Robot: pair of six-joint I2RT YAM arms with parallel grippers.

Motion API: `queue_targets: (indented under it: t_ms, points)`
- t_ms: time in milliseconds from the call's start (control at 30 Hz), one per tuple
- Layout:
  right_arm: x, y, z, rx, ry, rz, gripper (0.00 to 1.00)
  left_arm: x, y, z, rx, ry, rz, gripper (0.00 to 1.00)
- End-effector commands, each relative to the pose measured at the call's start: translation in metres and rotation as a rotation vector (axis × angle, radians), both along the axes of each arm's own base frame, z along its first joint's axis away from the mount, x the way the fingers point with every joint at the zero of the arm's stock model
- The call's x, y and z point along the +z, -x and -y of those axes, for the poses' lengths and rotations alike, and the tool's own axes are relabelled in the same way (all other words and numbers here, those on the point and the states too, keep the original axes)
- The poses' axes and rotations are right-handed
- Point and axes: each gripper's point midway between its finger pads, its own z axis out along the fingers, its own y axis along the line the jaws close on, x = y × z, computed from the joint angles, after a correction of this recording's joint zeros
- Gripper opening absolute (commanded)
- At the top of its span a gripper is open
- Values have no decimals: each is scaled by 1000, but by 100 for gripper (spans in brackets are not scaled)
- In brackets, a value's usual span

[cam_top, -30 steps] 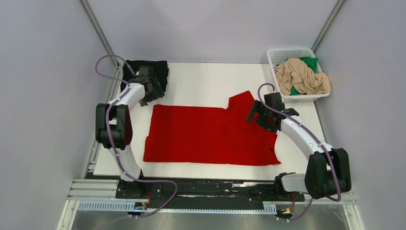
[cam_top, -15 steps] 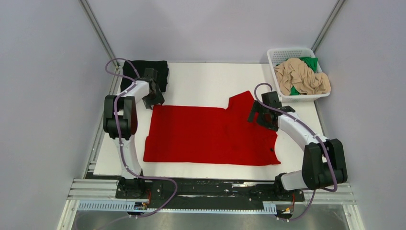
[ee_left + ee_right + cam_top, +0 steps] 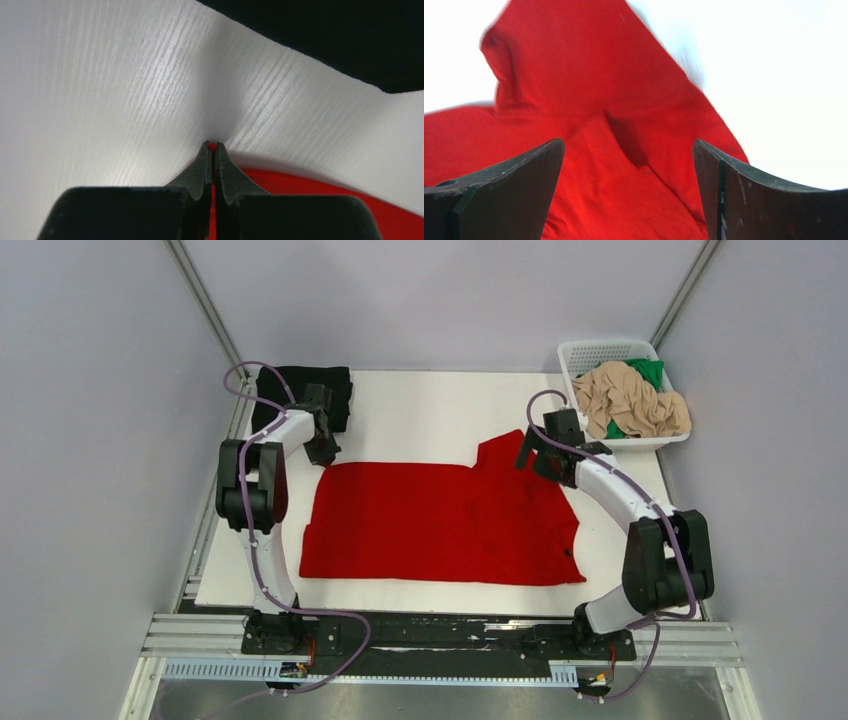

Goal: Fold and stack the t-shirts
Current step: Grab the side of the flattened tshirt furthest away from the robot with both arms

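A bright red t-shirt [image 3: 440, 525] lies spread flat in the middle of the white table. My left gripper [image 3: 323, 453] is at its far left corner, and the left wrist view shows the gripper [image 3: 212, 145] shut with a sliver of red cloth [image 3: 325, 195] pinched between the tips. My right gripper [image 3: 530, 458] hovers open over the far right sleeve; in the right wrist view its wide-apart gripper [image 3: 629, 145] frames the creased red cloth [image 3: 599, 75]. A folded black t-shirt [image 3: 300, 390] lies at the far left corner. Beige [image 3: 630, 400] and green [image 3: 648, 370] t-shirts sit crumpled in the basket.
The white lattice basket [image 3: 600, 348] stands at the table's far right corner. The black shirt's edge [image 3: 325, 40] lies just beyond the left gripper. Bare white tabletop [image 3: 430, 410] stretches along the far side between the two arms. Grey walls enclose the table.
The left gripper dropped from beside the black shirt to the red shirt's far left corner and shut on it. The right gripper moved farther away over the sleeve and stayed open.
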Motion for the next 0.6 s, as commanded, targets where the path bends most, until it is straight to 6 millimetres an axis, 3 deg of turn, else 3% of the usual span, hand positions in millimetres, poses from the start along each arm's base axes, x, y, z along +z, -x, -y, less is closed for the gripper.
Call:
queue_targets:
  t_ms: [0,333,467,567]
  points:
    - [32,-65,-10,14,16,142,100,14,5,14,-41,25,6,0]
    - [4,-177,-25,-17,164,129,83,32,7,14,-58,23,63,0]
    - [-25,-198,-32,0,245,86,75,37,9,15,-61,29,89,0]
    - [-43,-200,-37,30,294,47,71,41,10,15,-64,29,103,0]
